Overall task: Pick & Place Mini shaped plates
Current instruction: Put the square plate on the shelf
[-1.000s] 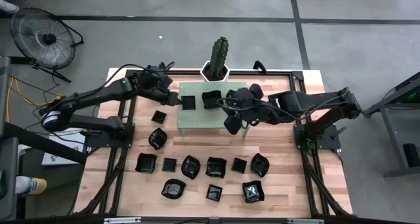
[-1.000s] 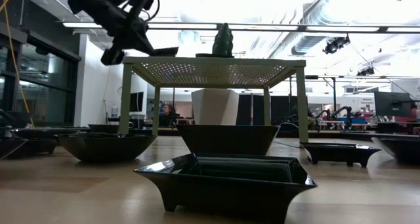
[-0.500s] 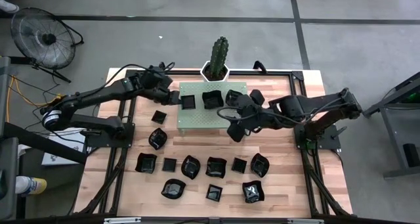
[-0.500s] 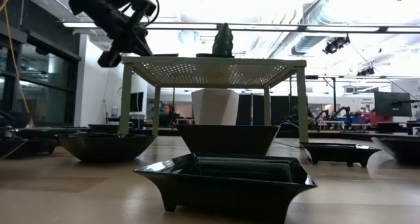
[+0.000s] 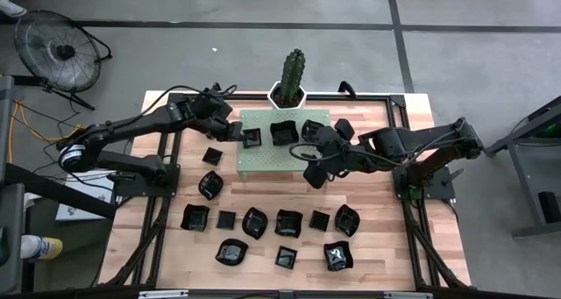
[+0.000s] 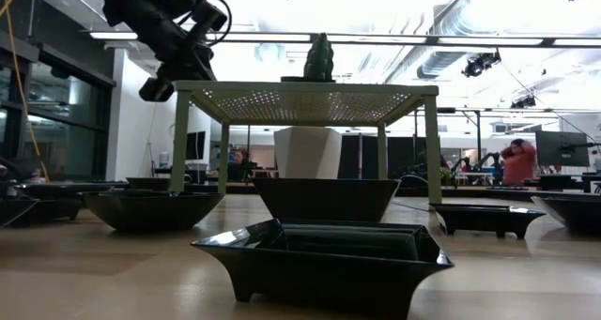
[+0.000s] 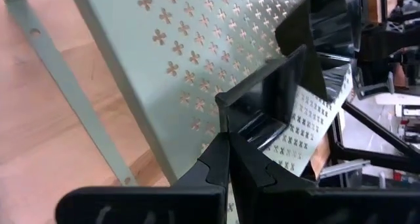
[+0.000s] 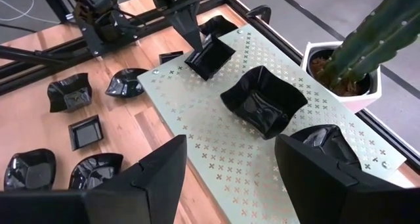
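Three glossy black mini plates are on top of the pale green perforated stand [image 5: 282,157]: a square one [image 5: 252,137], a wavy one [image 5: 283,132] and a third [image 5: 313,128]. Several more plates [image 5: 288,222] rest by their bases on the wooden table in front of the stand. My left gripper [image 5: 237,131] is at the stand's left edge, shut on the square plate [image 8: 210,56]. My right gripper [image 8: 230,184] hangs open above the stand's near right part, touching nothing. My left gripper pinches the square plate's rim [image 7: 226,119] at the side facing the table's left, between its two fingers [image 7: 213,168]. The fingers come in slanting down from the left. The plate's base rests on the stand's top, near its left edge.
A cactus in a white pot [image 5: 292,75] stands just behind the stand's far edge. The loose plates fill the table's near half in rows [image 5: 228,251]. Bare wood shows to the left [image 5: 188,163] and right [image 5: 377,189] of the stand. A person moves in the room behind [image 6: 515,160].
My left gripper moved a little down, over the stand's left edge, carrying the square plate with it. My right gripper drew back a little toward the table's near side.
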{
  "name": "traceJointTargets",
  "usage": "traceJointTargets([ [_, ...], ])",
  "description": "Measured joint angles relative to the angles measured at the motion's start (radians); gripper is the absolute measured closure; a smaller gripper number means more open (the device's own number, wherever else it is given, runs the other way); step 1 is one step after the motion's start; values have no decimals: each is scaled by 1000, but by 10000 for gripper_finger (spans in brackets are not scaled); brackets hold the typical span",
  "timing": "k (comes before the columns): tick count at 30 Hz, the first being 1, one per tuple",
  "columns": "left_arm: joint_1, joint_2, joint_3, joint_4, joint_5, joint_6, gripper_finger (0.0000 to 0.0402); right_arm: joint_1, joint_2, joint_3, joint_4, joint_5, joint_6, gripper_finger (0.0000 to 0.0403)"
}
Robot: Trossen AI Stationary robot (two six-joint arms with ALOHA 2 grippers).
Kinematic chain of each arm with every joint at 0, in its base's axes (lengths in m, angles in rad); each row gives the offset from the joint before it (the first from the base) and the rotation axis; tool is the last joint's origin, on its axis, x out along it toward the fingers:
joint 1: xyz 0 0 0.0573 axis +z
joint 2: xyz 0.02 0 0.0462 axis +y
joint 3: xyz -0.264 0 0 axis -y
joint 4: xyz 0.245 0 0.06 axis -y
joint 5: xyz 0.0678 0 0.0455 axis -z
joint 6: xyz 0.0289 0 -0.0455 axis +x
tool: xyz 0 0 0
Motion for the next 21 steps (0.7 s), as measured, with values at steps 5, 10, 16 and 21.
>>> traceJointTargets([
  [5,0,27,0,62,28,3,402,0,0,0,-4,4,0,176],
  [10,0,29,0,78,28,3,386,0,0,-1,-4,4,0,176],
  [16,0,24,-1,78,45,7,342,0,0,-2,-4,4,0,176],
  [21,0,24,9,88,54,11,306,0,0,-2,-10,4,5,176],
])
